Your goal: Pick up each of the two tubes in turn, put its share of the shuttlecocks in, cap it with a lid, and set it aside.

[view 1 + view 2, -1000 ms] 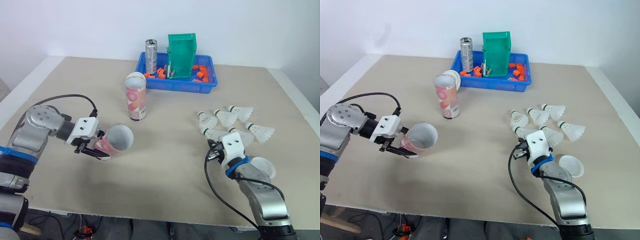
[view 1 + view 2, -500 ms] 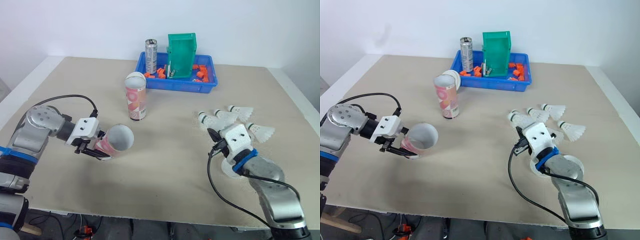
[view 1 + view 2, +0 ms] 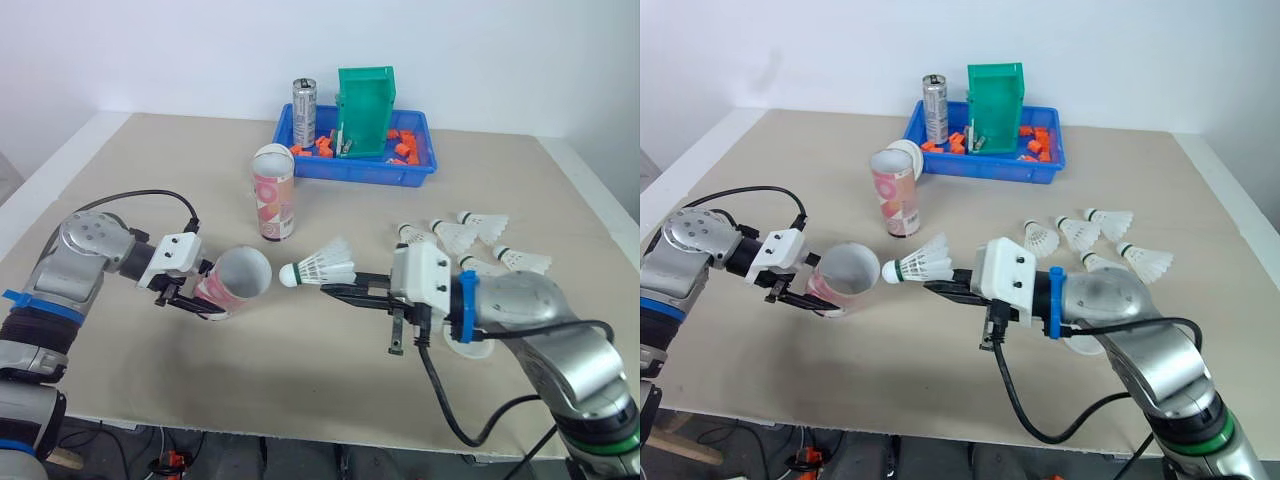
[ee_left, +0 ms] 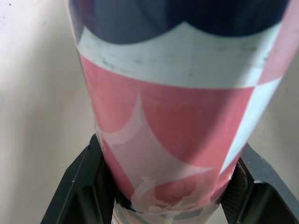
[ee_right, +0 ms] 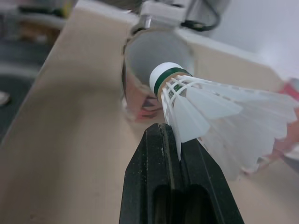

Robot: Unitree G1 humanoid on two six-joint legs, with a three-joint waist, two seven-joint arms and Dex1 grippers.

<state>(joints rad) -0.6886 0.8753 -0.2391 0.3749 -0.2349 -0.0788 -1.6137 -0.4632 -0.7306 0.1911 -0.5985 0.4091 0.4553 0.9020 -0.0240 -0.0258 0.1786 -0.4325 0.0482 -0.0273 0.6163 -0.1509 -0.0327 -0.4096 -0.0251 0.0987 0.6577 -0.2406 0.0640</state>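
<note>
The left gripper (image 3: 192, 296) has its fingers (image 4: 79, 184) clamped round the closed end of a pink tube (image 3: 240, 278). It's holding the tube tilted, bottom end down at the counter (image 3: 330, 380), with the open mouth up and facing the right arm.

The right gripper (image 3: 335, 291) reaches across toward it. Its fingers (image 5: 161, 168) are nearly closed, pinching a shuttlecock (image 3: 318, 268) by the lower edge of its feather skirt. The cork with the green band points straight at the tube's mouth. It's just outside the rim, not in and not touching as far as I can see. In the right wrist view the mouth sits right behind the cork, so the two are lined up pretty well.

The second tube (image 3: 272, 205) stands upright further back on the counter, well apart from both grippers. Five loose shuttlecocks (image 3: 452, 235) lie in a bunch on the counter, on the robot's right. A white lid (image 3: 468, 347) is partly hidden under the right arm.

Along the back edge there's a blue bin (image 3: 350, 176) with a green box (image 3: 364, 115), a can (image 3: 302, 108) and some small orange bits in it.
</note>
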